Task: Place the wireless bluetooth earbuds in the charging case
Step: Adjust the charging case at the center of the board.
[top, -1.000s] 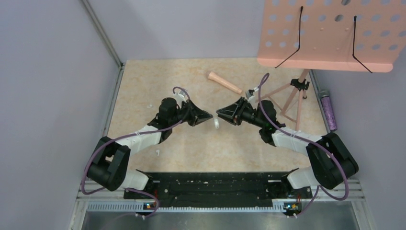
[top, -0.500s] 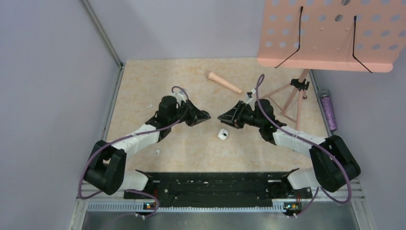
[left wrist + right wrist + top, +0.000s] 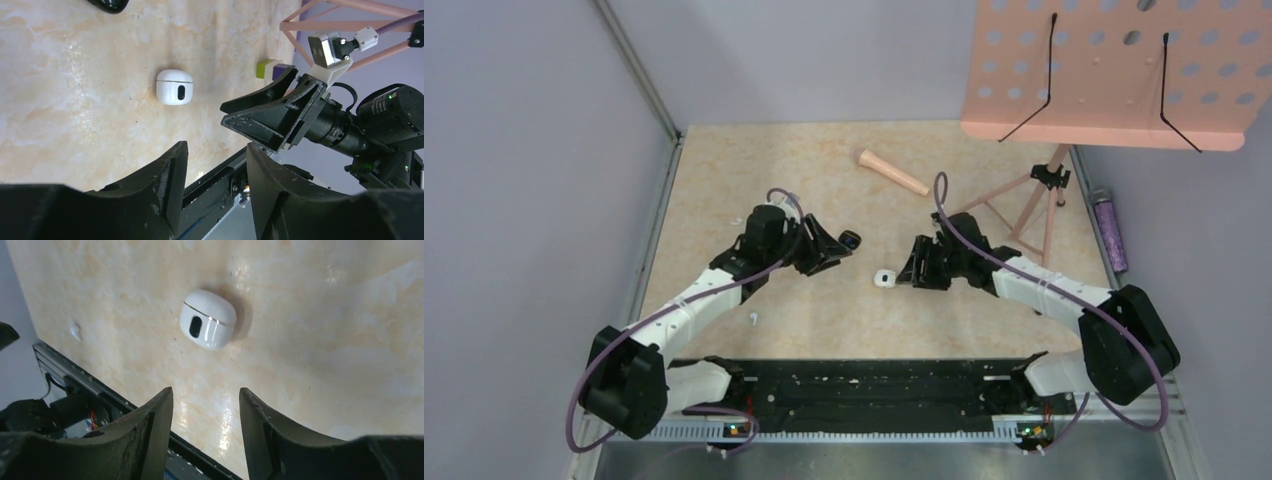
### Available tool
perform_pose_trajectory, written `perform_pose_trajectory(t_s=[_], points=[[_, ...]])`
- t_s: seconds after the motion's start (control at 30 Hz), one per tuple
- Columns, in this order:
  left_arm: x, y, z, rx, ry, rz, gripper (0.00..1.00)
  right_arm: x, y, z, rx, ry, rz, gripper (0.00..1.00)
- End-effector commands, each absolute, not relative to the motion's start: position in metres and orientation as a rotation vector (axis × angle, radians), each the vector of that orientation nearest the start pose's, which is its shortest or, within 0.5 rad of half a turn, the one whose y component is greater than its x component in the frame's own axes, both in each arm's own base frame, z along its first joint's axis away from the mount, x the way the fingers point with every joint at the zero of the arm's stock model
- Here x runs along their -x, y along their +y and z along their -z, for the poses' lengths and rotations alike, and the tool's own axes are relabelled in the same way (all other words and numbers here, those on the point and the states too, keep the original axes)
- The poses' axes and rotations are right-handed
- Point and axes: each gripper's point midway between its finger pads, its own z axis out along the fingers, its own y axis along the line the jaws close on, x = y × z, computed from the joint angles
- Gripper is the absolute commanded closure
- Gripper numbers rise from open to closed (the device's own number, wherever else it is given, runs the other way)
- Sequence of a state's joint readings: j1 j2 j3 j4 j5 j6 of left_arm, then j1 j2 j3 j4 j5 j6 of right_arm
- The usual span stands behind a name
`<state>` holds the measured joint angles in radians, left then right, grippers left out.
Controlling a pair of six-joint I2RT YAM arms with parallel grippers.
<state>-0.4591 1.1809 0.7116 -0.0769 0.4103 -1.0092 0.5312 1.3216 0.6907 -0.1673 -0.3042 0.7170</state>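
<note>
Charging case (image 3: 207,320) lies shut between left gripper (image 3: 215,150) and right gripper (image 3: 205,392), both released, empty; one earbud (image 3: 752,318) apparently loose near-left.

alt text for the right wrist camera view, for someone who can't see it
A small white charging case, lid shut, lies on a beige marbled table just ahead of the right gripper, whose dark jaws stand apart with nothing between them. A black rail along the table's edge shows at lower left.
</note>
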Motion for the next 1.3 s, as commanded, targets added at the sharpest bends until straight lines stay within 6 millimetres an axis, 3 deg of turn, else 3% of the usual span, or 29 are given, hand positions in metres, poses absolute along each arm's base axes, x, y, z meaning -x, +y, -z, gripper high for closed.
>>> perform_pose_trajectory(t_s=[0.0, 0.7, 0.83, 1.07, 1.27], points=[[-0.259, -0.242, -0.153, 0.364, 2.365, 1.223, 0.47, -0.238, 0.249, -0.086, 0.038, 2.567, -0.861, 0.49], [-0.25, -0.244, -0.133, 0.322, 2.439, 1.206, 0.41, -0.263, 0.283, -0.057, 0.057, 2.614, -0.781, 0.47], [-0.248, -0.243, -0.129, 0.311, 2.454, 1.195, 0.38, -0.269, 0.276, -0.056, 0.061, 2.611, -0.698, 0.47], [-0.246, -0.242, -0.115, 0.295, 2.506, 1.167, 0.35, -0.264, 0.264, -0.058, 0.071, 2.608, -0.617, 0.47], [-0.247, -0.252, -0.11, 0.243, 2.551, 1.155, 0.34, -0.257, 0.245, -0.043, 0.06, 2.649, -0.49, 0.47]])
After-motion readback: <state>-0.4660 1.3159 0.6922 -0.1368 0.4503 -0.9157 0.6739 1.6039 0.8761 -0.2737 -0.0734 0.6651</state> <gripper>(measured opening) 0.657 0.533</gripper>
